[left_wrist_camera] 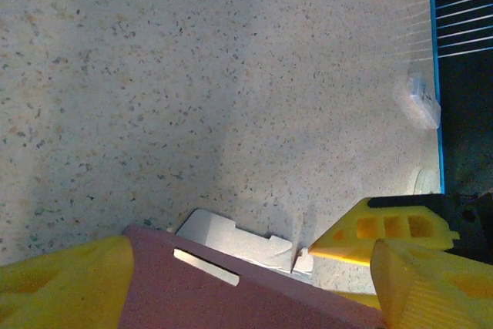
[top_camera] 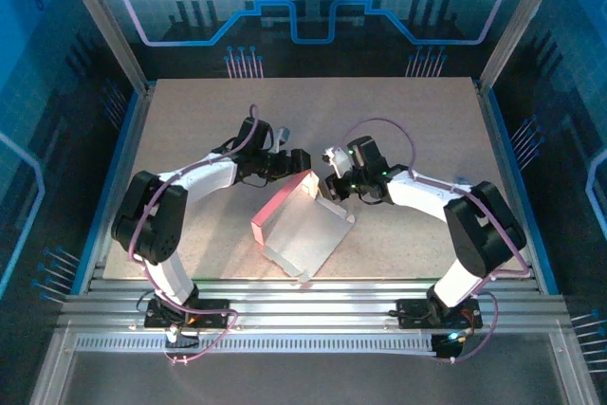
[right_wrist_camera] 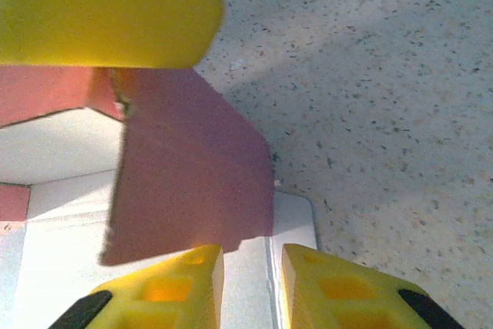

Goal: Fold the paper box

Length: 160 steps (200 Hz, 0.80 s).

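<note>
The paper box (top_camera: 303, 230) sits mid-table between the arms, maybe halfway done at best: one pink wall is standing, but the white base and near flaps lie flat with nothing tucked into the slots yet. The left gripper (top_camera: 298, 160) has its jaws spread wide around that wall's top edge, apparently not squeezing. The right gripper (top_camera: 332, 187) is nearly closed over a white side flap, and it's impossible to tell if it's actually pinching.
</note>
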Motion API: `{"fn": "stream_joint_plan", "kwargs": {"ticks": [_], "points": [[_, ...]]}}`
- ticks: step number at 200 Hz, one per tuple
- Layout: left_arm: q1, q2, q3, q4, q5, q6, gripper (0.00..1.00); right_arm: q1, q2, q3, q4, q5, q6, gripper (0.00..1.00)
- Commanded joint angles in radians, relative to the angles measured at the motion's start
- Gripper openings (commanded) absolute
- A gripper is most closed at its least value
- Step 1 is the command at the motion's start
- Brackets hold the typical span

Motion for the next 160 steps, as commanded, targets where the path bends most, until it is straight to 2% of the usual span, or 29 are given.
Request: {"fn": "stream_joint_plan", "kwargs": {"ticks": [1,90,160], "points": [[0.007,0.034,0.021,-0.056,0.030,0.044,0.81,0.023,0.026,0.043,0.033,-0.019,-0.025,0.29],[0.019,0.073,0.069,-0.124,0.099,0.117,0.80,0.082,0.078,0.106,0.027,0.008,-0.046,0.29],[0.028,0.090,0.102,-0.177,0.162,0.165,0.78,0.102,0.101,0.120,0.058,0.138,-0.050,0.28]]}}
